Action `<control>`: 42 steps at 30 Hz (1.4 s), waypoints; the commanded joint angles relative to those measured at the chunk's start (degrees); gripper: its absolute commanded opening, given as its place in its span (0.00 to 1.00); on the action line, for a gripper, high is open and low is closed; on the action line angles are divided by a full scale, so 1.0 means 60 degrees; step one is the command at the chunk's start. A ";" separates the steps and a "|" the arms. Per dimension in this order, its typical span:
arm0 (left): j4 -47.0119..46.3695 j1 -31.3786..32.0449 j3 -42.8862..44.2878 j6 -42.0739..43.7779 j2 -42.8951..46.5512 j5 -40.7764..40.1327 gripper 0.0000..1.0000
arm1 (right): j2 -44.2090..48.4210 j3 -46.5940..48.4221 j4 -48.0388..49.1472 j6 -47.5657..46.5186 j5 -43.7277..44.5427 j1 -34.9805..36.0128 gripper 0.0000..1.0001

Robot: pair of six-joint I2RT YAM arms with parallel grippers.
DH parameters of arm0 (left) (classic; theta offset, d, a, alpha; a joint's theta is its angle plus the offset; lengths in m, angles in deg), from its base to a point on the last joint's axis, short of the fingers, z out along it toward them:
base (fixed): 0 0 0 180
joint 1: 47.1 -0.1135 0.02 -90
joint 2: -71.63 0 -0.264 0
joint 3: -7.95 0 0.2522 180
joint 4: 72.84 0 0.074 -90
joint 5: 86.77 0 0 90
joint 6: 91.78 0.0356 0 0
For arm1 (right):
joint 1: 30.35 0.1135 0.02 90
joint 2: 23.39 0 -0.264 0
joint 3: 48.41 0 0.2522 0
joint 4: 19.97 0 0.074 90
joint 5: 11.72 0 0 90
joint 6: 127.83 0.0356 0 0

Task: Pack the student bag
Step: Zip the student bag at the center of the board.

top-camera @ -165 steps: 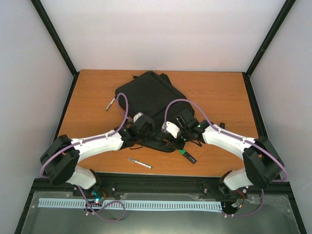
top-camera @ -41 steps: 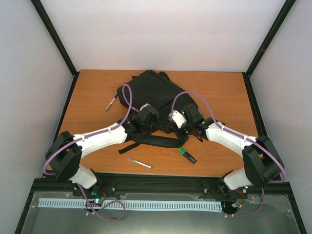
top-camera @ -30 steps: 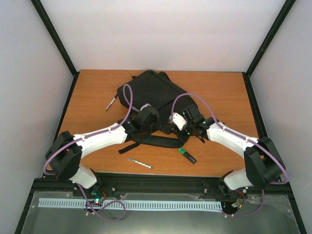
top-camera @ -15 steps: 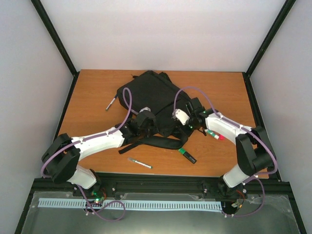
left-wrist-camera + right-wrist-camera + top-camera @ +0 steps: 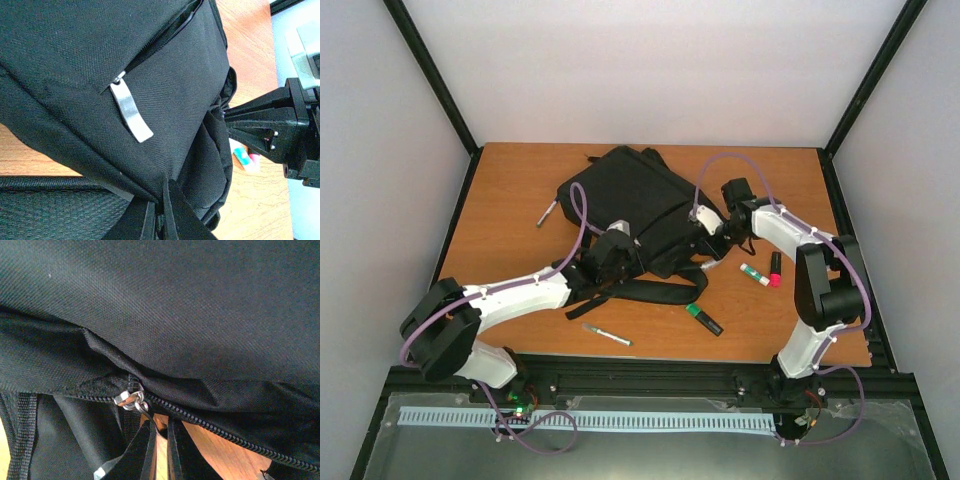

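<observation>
**Bag flat at table centre, both grippers at its near end**

- The bag lies flat at mid-table. Its long axis runs diagonally, from the far side just left of centre to the near right.
- The straps trail off its near end toward the arm bases.
- The left gripper has its fingers clenched on a fold of bag fabric at the near-left corner. A silver zip tab lies flat on the panel above it.
- The right gripper is at the bag's right edge. Its fingers are pressed together just below a metal slider. I cannot tell whether they pinch its pull.
- Loose on the table:
  - a pen to the left of the bag
  - a marker and a green highlighter near the front
  - two more markers to the right
</observation>
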 commanded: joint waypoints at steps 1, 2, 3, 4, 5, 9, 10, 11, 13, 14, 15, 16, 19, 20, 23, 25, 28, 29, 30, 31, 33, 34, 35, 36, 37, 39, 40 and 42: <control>0.1540 0.0027 -0.0250 0.0530 0.0699 -0.0404 0.01 | -0.0352 0.0071 0.1369 -0.0223 0.2763 -0.1417 0.03; 0.1570 0.0027 -0.0222 0.0563 0.0710 -0.0485 0.01 | -0.0282 -0.0154 0.1397 -0.0248 0.2693 -0.1430 0.03; 0.1602 0.0027 -0.0181 0.0593 0.0700 -0.0517 0.01 | -0.0170 -0.0310 0.1384 -0.0269 0.2506 -0.1429 0.03; 0.1642 0.0034 -0.0132 0.0606 0.0697 -0.0552 0.01 | 0.0018 -0.0485 0.1324 -0.0282 0.2183 -0.1431 0.03; 0.1667 0.0027 -0.0075 0.0597 0.0688 -0.0591 0.01 | 0.0200 -0.0630 0.1208 -0.0345 0.1760 -0.1418 0.03; 0.1693 0.0027 0.0070 0.0534 0.0561 -0.0623 0.01 | 0.1237 -0.1341 0.0795 -0.0444 0.0937 -0.1024 0.03; 0.1655 0.0027 0.0089 0.0524 0.0517 -0.0609 0.01 | 0.1640 -0.1572 0.0767 -0.0473 0.1199 -0.0677 0.03; 0.1568 0.0025 0.0090 0.0524 0.0489 -0.0575 0.01 | 0.2042 -0.1853 0.0747 -0.0552 0.1584 -0.0191 0.03; 0.1319 0.0034 0.0094 0.0550 0.0441 -0.0442 0.01 | 0.2725 -0.2356 0.0756 -0.0591 0.2678 0.0968 0.03; 0.1164 0.0027 0.0109 0.0577 0.0392 -0.0354 0.01 | 0.2939 -0.2548 0.0735 -0.0536 0.3114 0.1507 0.03; 0.1038 0.0027 0.0144 0.0615 0.0320 -0.0259 0.01 | 0.3065 -0.2638 0.0699 -0.0418 0.3354 0.1963 0.03; 0.0945 0.0027 0.0197 0.0627 0.0197 -0.0168 0.01 | 0.3092 -0.2651 0.0643 -0.0255 0.3437 0.2294 0.03; 0.0714 0.0027 0.0375 0.0737 -0.0003 0.0175 0.01 | 0.2678 -0.2305 0.0405 0.0228 0.3344 0.2969 0.03; 0.0580 0.0027 0.0380 0.0772 -0.0013 0.0313 0.01 | 0.2443 -0.2119 0.0308 0.0373 0.3181 0.3110 0.03; 0.0450 0.0026 0.0369 0.0828 0.0072 0.0450 0.01 | 0.1892 -0.1599 0.0110 0.0856 0.2488 0.3445 0.03; 0.0477 0.0019 0.0285 0.0881 0.0205 0.0389 0.01 | 0.1667 -0.1264 -0.0014 0.1212 0.1813 0.3549 0.03; 0.0772 0.0027 0.0093 0.0874 0.0508 -0.0135 0.01 | 0.1745 -0.1132 -0.0060 0.1432 0.1785 0.3528 0.03; 0.0897 0.0027 0.0043 0.0905 0.0616 -0.0325 0.01 | 0.1863 -0.1180 -0.0067 0.1450 0.1917 0.3464 0.03; 0.1040 0.0027 -0.0006 0.0969 0.0736 -0.0495 0.01 | 0.2013 -0.1228 -0.0135 0.1448 0.1948 0.3344 0.03; 0.1173 0.0025 -0.0021 0.1028 0.0846 -0.0645 0.01 | 0.2153 -0.1217 -0.0261 0.1503 0.1908 0.3172 0.03; 0.1426 0.0028 -0.0011 0.1141 0.1034 -0.0798 0.01 | 0.2471 -0.1145 -0.0505 0.1684 0.1687 0.2708 0.04; 0.1587 0.0027 0.0021 0.1140 0.1105 -0.0834 0.01 | 0.2673 -0.1124 -0.0569 0.1756 0.1608 0.2446 0.07; 0.1851 0.0028 0.0043 0.1072 0.1185 -0.0850 0.15 | 0.2881 -0.1149 -0.0553 0.1864 0.1596 0.2194 0.16; 0.1976 0.0029 0.0071 0.0962 0.1254 -0.0841 0.27 | 0.3114 -0.1187 -0.0451 0.1945 0.1664 0.1946 0.29; 0.2121 0.0025 0.0086 0.0799 0.1330 -0.0796 0.50 | 0.3312 -0.1258 -0.0323 0.2003 0.1739 0.1739 0.38; 0.2228 0.0027 0.0034 0.0456 0.1446 -0.0512 0.79 | 0.3595 -0.1397 -0.0045 0.2051 0.1799 0.1412 0.46; 0.2161 0.0036 0.0010 0.0267 0.1487 -0.0313 0.84 | 0.3643 -0.1464 0.0056 0.2088 0.1748 0.1277 0.47; 0.1901 0.0034 -0.0093 -0.0022 0.1409 0.0144 0.88 | 0.3629 -0.1585 0.0135 0.2123 0.1301 0.1207 0.46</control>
